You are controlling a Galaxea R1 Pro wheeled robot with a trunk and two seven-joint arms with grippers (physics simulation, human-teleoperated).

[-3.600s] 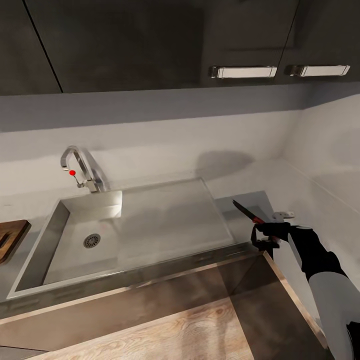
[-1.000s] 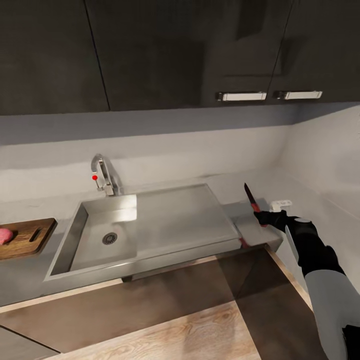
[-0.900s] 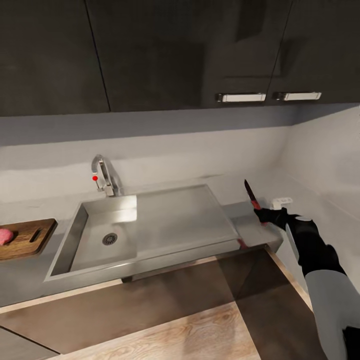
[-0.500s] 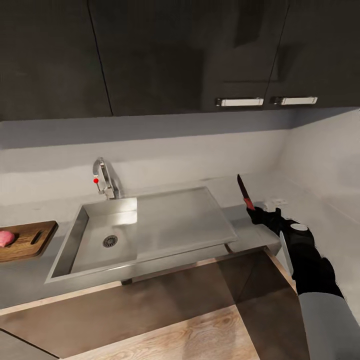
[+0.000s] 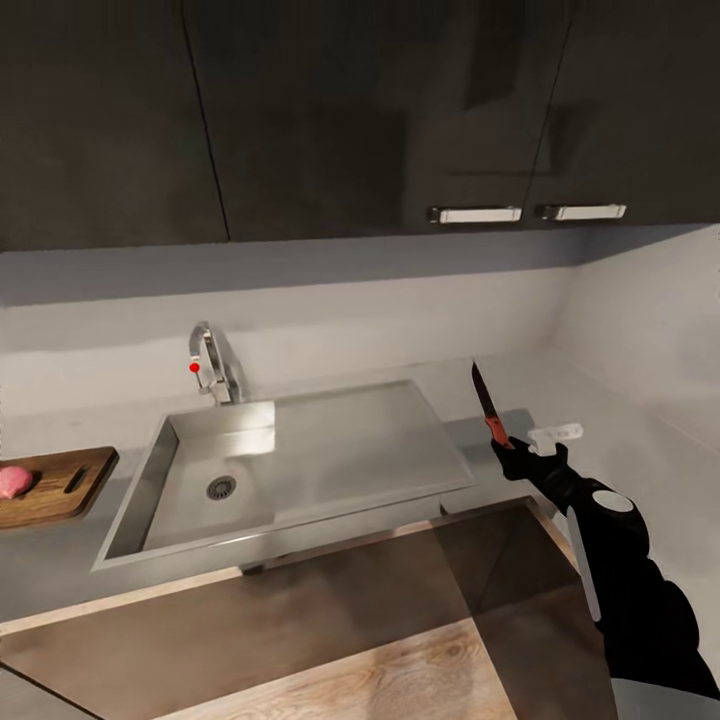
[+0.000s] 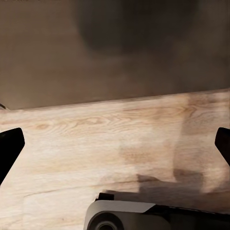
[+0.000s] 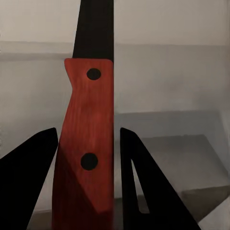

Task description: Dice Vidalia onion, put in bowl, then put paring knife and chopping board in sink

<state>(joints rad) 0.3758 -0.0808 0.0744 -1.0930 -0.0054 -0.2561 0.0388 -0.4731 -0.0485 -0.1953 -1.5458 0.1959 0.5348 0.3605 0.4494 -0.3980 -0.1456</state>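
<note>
My right gripper [image 5: 513,456] is shut on the paring knife [image 5: 486,402], holding its red handle [image 7: 86,143] with the dark blade pointing up. It hovers over the countertop [image 5: 60,560] just right of the sink [image 5: 350,440]. The sink's basin with its round drain [image 5: 221,488] holds nothing. At the far left the chopping board [image 5: 60,488] lies on the counter, and the pink Vidalia onion [image 5: 12,482] rests on it at the picture's edge. My left gripper [image 6: 115,148] is open over wooden floor. The bowl is out of view.
A chrome tap [image 5: 210,365] with a red knob stands behind the basin. Dark wall cabinets [image 5: 400,110] hang overhead. A small white fitting [image 5: 556,433] is part of my right gripper, and the side wall [image 5: 650,340] closes in on the right.
The head view has shifted left and pulled back, bringing the board and onion into sight. My right arm has brought the knife upright and slightly nearer the sink's right edge.
</note>
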